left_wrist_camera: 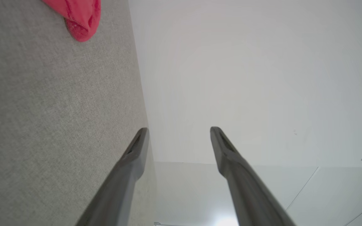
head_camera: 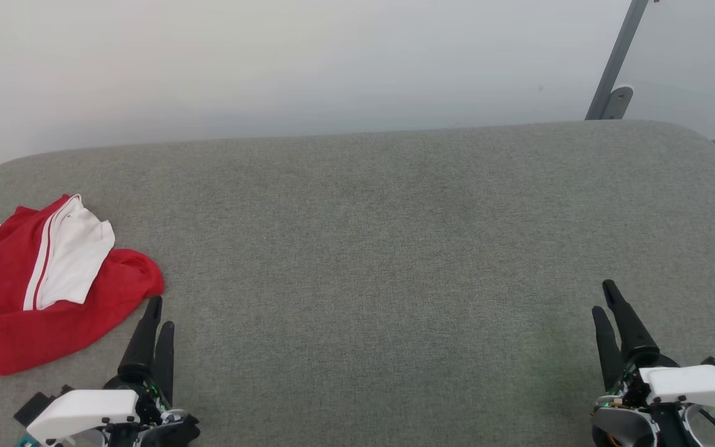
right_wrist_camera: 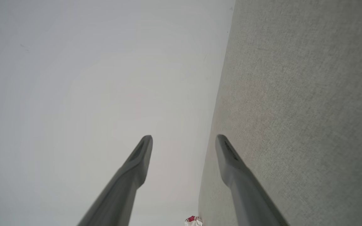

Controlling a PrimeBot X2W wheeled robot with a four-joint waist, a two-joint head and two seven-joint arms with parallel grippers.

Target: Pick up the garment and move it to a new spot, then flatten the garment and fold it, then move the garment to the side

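Observation:
The garment (head_camera: 28, 292), a red shirt with a white sleeve end and striped trim, lies crumpled at the left edge of the grey fabric surface (head_camera: 382, 248). My left gripper (head_camera: 160, 310) stands open at the lower left, its tips just right of the garment's red edge and apart from it. In the left wrist view a red corner of the garment (left_wrist_camera: 82, 18) shows at the top left, well beyond the left gripper (left_wrist_camera: 178, 131). My right gripper (head_camera: 604, 298) is open at the lower right, empty. The right wrist view shows the right gripper (right_wrist_camera: 184, 139) open beside the grey surface.
A pale wall (head_camera: 270, 62) rises behind the grey surface. A grey metal post with a bracket (head_camera: 615, 74) stands at the back right. A small red-and-white bundle (right_wrist_camera: 193, 221) peeks in at the bottom of the right wrist view.

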